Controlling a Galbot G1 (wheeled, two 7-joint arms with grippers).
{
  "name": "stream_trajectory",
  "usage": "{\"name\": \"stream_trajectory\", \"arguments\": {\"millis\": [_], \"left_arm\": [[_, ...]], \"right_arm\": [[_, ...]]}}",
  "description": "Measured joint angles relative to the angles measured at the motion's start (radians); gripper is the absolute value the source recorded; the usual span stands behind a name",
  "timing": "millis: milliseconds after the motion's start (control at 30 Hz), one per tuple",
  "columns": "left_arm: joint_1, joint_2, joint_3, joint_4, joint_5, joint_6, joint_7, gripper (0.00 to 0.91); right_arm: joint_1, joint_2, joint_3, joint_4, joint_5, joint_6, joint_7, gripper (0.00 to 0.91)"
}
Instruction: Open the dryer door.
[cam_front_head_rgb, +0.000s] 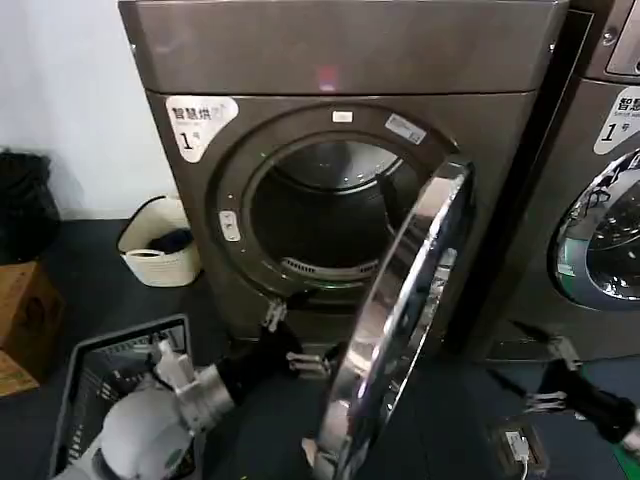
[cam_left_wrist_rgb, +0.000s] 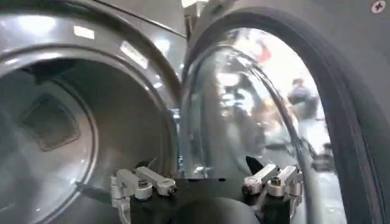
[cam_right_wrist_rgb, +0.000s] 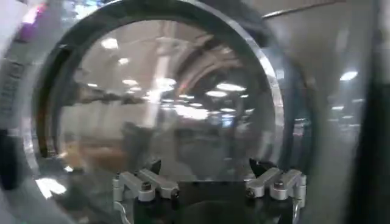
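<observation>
Well, over by the left edge of the floor sits a grey laundry basket (cam_front_head_rgb: 95, 375), and a cream tub (cam_front_head_rgb: 160, 255) rests near the wall behind it. The left hand (cam_front_head_rgb: 300, 345) reaches in low, just below the dryer's (cam_front_head_rgb: 340, 60) round opening and right beside the inner face of the dryer door (cam_front_head_rgb: 400, 320). From the left wrist view, its fingers (cam_left_wrist_rgb: 149, 181) stand spread wide with nothing between them, the drum on one side and the door's glass on the other. The dryer door itself hangs swung well out from the opening, chrome rim edge-on to the head camera. Further right, the neighbouring machine (cam_front_head_rgb: 600, 200) shows its own closed door. The right hand (cam_front_head_rgb: 545, 380) hovers low in front of that machine, fingers (cam_right_wrist_rgb: 146, 182) apart and gripping nothing.
</observation>
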Motion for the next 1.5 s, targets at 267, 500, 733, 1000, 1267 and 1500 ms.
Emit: {"name": "stream_trajectory", "arguments": {"millis": [267,500,733,1000,1267,1500], "left_arm": [[-0.041,-0.013,0.086,0.016,-0.017,0.001,-0.003,0.907],[-0.084,-0.021,0.184,0.043,-0.027,-0.024,-0.008,0.907],[-0.153,-0.034,0.311,0.084,-0.031,-0.04,-0.015,0.907],[-0.275,-0.075,0.45,0.15,-0.043,-0.052,-0.03,0.907],[-0.399,-0.115,0.568,0.215,-0.068,-0.066,-0.038,0.907],[-0.477,-0.141,0.648,0.256,-0.086,-0.068,-0.039,0.907]], "right_arm": [[-0.039,0.021,0.112,0.025,0.023,0.001,0.168,0.907],[-0.073,0.023,0.17,0.058,0.009,0.016,0.368,0.907],[-0.105,0.017,0.245,0.089,0.002,-0.017,0.577,0.907],[-0.143,0.012,0.365,0.12,-0.068,-0.124,0.759,0.907],[-0.199,0.013,0.491,0.166,-0.139,-0.225,0.919,0.907],[-0.23,0.007,0.561,0.187,-0.228,-0.28,1.069,0.907]]}}
